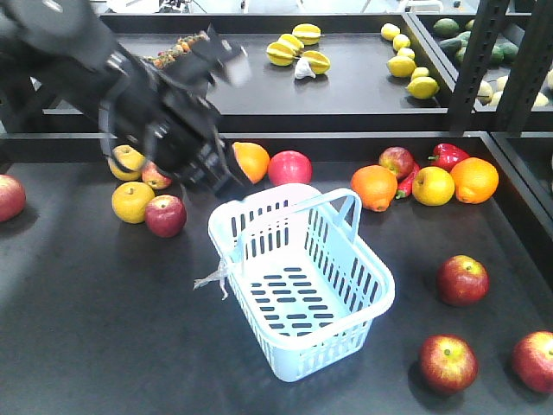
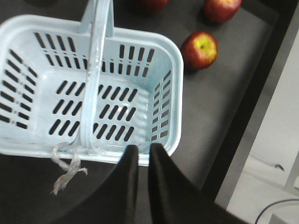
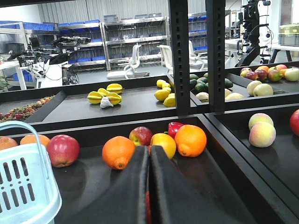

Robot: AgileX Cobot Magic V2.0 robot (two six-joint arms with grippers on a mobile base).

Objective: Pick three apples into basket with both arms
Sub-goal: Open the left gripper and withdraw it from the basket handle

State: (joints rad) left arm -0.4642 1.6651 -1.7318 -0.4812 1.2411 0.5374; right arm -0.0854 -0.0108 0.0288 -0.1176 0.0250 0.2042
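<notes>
on the dark tabletop (image 1: pixel 104 328), a little toward its near edge and about midway between its left and right edges, the basket (image 1: pixel 311 363) stands upright with its hoop handle (image 1: pixel 298 206) raised. a clear plastic scrap (image 1: pixel 212 278) hangs from the handle's base on the side facing the left edge. the three task apples rest on the tabletop outside the basket, toward the near right corner. apple a (image 1: pixel 462 279) lies near the basket's right side, apple b (image 1: pixel 448 363) sits closer to the near edge, and apple c (image 1: pixel 534 361) lies at the right border of the exterior view. all three are apart from one another and from the basket. the left arm (image 1: pixel 78 60), motion-blurred, reaches in from the far left corner and ends just beyond the basket's far left corner, in front of an orange (image 1: pixel 252 160). seen from the left wrist, the left hand (image 2: pixel 144 149) hangs over the basket's rim beside the scrap; its fingers (image 2: pixel 126 182) are parted by a narrow slit and grip nothing. seen from the right wrist, the right hand (image 3: pixel 149 148) has its fingers (image 3: pixel 131 186) pressed together, closed on nothing visible. it points toward the far edge, where a second orange (image 3: pixel 118 151), a red pepper (image 3: pixel 174 127) and other fruit lie in a row, and the basket's corner shows at the lower left of that view
</notes>
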